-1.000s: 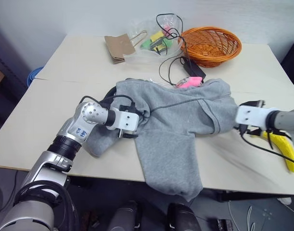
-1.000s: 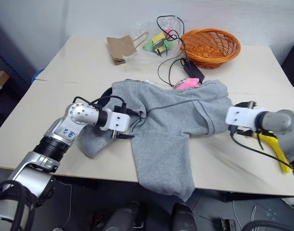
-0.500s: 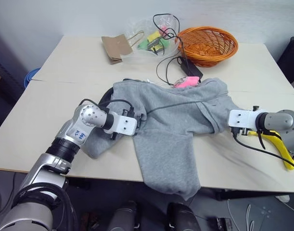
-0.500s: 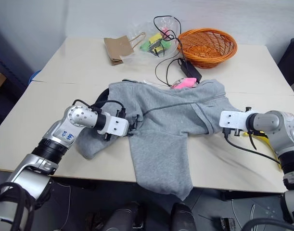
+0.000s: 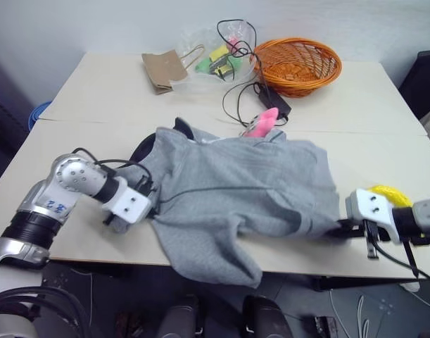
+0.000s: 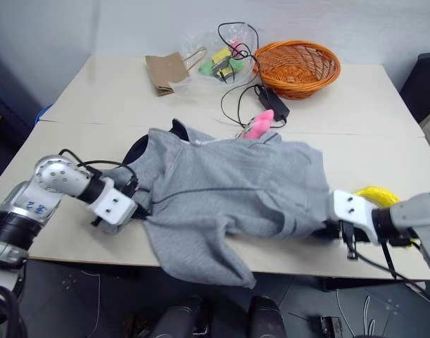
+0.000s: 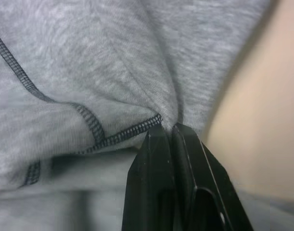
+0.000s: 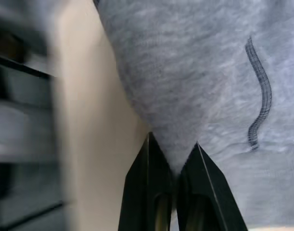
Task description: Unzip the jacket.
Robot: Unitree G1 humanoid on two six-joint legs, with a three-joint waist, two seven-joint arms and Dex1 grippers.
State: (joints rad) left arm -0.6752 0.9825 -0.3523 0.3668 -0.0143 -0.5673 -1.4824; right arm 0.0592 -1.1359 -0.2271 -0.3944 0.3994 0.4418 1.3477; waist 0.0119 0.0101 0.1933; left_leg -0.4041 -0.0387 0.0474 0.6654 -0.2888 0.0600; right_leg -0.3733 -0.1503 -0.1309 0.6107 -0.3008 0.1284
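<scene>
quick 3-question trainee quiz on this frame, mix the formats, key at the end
1. True or false: both grippers are shut on fabric of the jacket.
2. Which thing lies against the jacket's far edge? A) the orange basket B) a pink object C) the brown paper bag
3. Fill in: the yellow object lies on the table just beyond the ___ gripper.

Key:
1. True. The left gripper pinches a stitched edge, and the right gripper pinches a fold.
2. B
3. right
</scene>
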